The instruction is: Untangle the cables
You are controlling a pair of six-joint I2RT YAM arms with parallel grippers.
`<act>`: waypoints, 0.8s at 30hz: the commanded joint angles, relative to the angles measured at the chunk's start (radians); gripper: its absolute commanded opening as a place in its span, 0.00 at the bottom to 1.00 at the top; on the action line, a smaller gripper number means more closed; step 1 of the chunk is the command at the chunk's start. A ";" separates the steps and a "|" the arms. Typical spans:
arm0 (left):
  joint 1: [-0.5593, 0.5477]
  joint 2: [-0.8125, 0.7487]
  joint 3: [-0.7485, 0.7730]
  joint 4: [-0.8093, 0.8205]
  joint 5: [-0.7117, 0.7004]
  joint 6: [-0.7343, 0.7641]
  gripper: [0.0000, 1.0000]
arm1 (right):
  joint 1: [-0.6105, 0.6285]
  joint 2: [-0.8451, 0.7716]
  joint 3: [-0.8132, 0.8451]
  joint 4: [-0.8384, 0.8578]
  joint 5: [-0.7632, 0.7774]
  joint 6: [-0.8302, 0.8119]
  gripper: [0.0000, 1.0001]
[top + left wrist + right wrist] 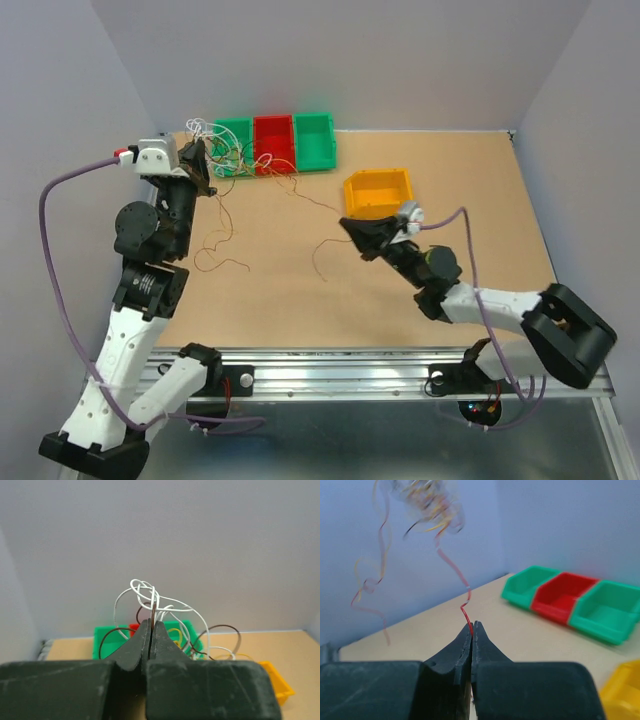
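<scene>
At the far left of the table (470, 200), the left gripper (151, 624) stands high with its jaws pressed together on the cables (146, 594). A brown strand and white loops rise straight out of the seam, and a small white knot sits just above the tips. More white, brown and yellow loops spill to the right of the jaws, in front of a row of three bins: left green bin (233, 135), red bin (273, 140), right green bin (313, 140). Seen from above, the bundle overlaps the front of the left green bin, and thin orange-brown loose strands (222, 240) trail down beside the left arm. Near the middle of the table the right gripper (472, 625) is likewise closed, pinching the end of a red strand (465, 607) that climbs to the blurred bundle. A yellow bin (378, 190) stands just behind this gripper; whether they touch cannot be told. Grey walls (400, 60) enclose the table on three sides.
</scene>
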 commanded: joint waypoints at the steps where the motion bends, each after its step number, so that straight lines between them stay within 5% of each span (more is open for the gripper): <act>1: 0.091 0.006 -0.058 0.102 -0.090 -0.045 0.00 | -0.189 -0.196 -0.104 -0.042 0.164 0.152 0.01; 6: 0.184 0.035 -0.090 0.133 -0.088 -0.068 0.00 | -0.384 -0.477 -0.194 -0.323 0.375 0.285 0.01; 13: 0.454 0.107 -0.115 0.154 0.068 -0.148 0.00 | -0.443 -0.844 -0.166 -0.792 0.589 0.329 0.01; 24: 0.591 0.165 -0.147 0.194 0.151 -0.182 0.00 | -0.443 -1.112 -0.114 -1.060 0.712 0.304 0.00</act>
